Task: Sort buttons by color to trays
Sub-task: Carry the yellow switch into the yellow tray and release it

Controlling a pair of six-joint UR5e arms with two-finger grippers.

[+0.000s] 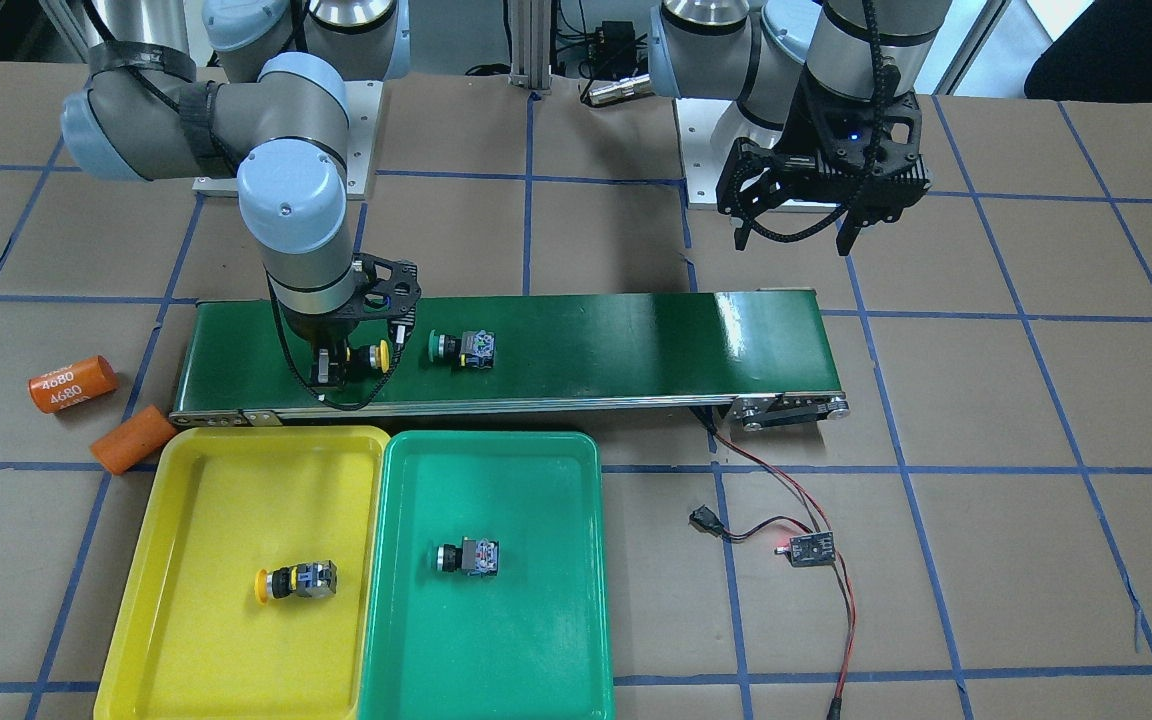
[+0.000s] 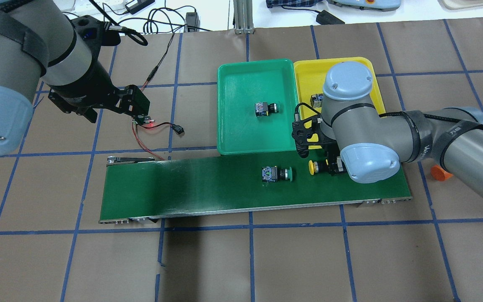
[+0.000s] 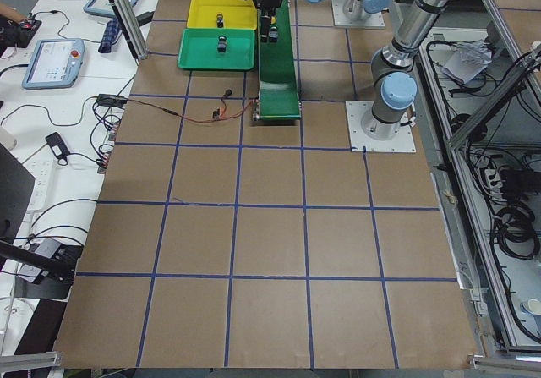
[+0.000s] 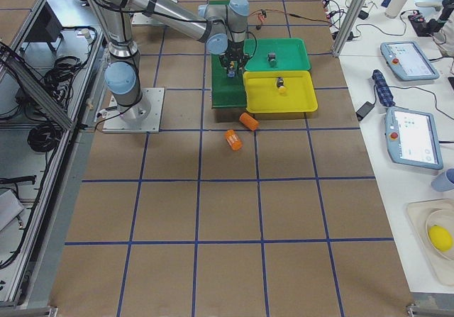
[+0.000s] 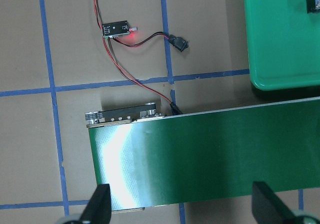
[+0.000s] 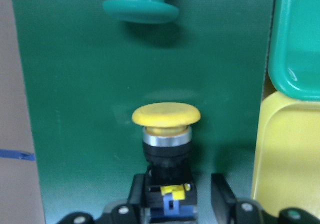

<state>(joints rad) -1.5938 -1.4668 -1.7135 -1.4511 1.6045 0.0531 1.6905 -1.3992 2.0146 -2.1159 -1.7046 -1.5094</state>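
Note:
A yellow button (image 1: 373, 357) (image 6: 166, 116) lies on its side on the conveyor belt (image 1: 586, 340). My right gripper (image 1: 336, 370) (image 6: 177, 194) is open and straddles its contact block, with a small gap on one side. A green button (image 1: 463, 348) (image 2: 277, 173) lies on the belt just beyond the yellow cap. The yellow tray (image 1: 236, 500) holds another yellow button (image 1: 296, 580). In the green tray (image 1: 496, 640) lies a second green button (image 1: 469, 556). My left gripper (image 1: 794, 240) (image 5: 182, 204) hangs open and empty above the belt's other end.
Two orange cylinders (image 1: 72, 384) (image 1: 131, 440) lie on the table beside the yellow tray and the belt's end. A small circuit board (image 1: 806, 548) with red and black wires runs to the belt's motor end. Both trays sit edge to edge against the belt.

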